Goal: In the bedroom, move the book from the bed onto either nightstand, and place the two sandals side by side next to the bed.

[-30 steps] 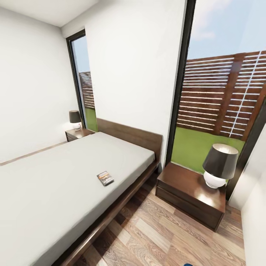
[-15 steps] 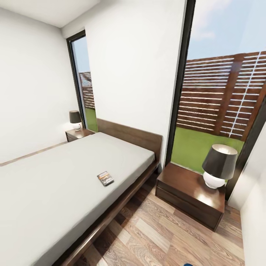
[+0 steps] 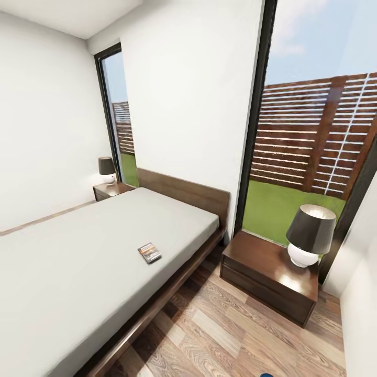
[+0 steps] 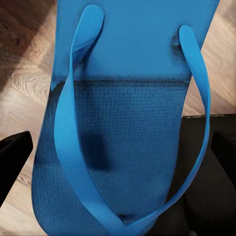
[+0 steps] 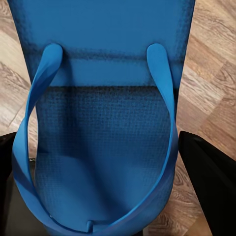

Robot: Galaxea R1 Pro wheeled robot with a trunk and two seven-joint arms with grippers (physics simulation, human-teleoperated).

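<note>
Change: nothing has moved since the earlier frame.
Left claw [image 4: 118, 147]: I see its dark fingers either side of a blue sandal [image 4: 123, 123], gripping it.
Right claw [image 5: 105, 157]: likewise gripping the other sandal [image 5: 103, 113].
Book [image 3: 149, 253]: on the bed [image 3: 78, 262], ahead, near the nightstand [image 3: 267, 275].

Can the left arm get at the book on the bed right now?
Probably not: the left gripper looks occupied by a blue sandal, and the book lies far off on the bed.

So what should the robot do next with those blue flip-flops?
Probably lower both to the wood floor beside the bed. Each wrist view shows a sandal close between dark fingers, seemingly held, and the book waits on the mattress.
</note>
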